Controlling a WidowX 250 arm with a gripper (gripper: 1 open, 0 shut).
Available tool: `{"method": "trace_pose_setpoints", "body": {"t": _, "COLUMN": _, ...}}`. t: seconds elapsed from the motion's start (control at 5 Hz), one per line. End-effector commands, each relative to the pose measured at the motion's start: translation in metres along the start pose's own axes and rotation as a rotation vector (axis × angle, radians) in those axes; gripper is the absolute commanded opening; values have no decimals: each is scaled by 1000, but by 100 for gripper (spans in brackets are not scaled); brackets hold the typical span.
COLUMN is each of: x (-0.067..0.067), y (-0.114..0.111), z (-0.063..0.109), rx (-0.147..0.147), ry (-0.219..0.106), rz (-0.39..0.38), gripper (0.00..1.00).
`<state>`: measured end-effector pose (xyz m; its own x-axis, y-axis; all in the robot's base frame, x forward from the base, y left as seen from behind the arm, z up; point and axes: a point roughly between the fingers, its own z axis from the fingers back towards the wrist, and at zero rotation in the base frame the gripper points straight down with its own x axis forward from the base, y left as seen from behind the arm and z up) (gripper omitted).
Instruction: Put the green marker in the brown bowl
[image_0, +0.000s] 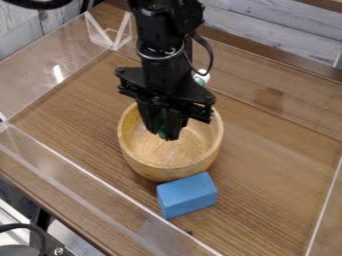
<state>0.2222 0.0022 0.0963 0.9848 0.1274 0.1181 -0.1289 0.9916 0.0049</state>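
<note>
Wood-grain table under a clear-walled enclosure, arm reaching down at its centre. The brown bowl sits mid-table, the biggest loose thing I can see, directly under the tool; I read that alignment as deliberate, so anything let go falls inside the rim. The gripper points straight down into the bowl's mouth, its jaws pressed together on the green marker, of which a dark green stub shows between the fingers, low over the bowl's inner floor. The white-and-green far end sticks out behind the black hand, which hides the middle of the barrel, so I cannot tell whether the tip touches wood. A blue block lies just in front of the bowl, apart from it and no part of the job. My judgement: carry done, release pending.
</note>
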Motion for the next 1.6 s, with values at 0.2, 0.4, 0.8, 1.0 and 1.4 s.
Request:
{"method": "trace_pose_setpoints", "body": {"t": 0.2, "x": 10, "y": 4, "z": 6, "rx": 3, "ry": -38, "rz": 5, "gripper": 0}}
{"method": "trace_pose_setpoints", "body": {"t": 0.4, "x": 12, "y": 4, "z": 6, "rx": -2, "ry": -37, "rz": 7, "gripper": 0}}
{"method": "trace_pose_setpoints", "body": {"t": 0.8, "x": 15, "y": 4, "z": 6, "rx": -11, "ry": -34, "rz": 10, "gripper": 0}}
{"method": "trace_pose_setpoints", "body": {"t": 1.0, "x": 17, "y": 5, "z": 5, "rx": -15, "ry": -33, "rz": 11, "gripper": 0}}
{"method": "trace_pose_setpoints", "body": {"t": 1.4, "x": 20, "y": 5, "z": 6, "rx": -26, "ry": -30, "rz": 14, "gripper": 0}}
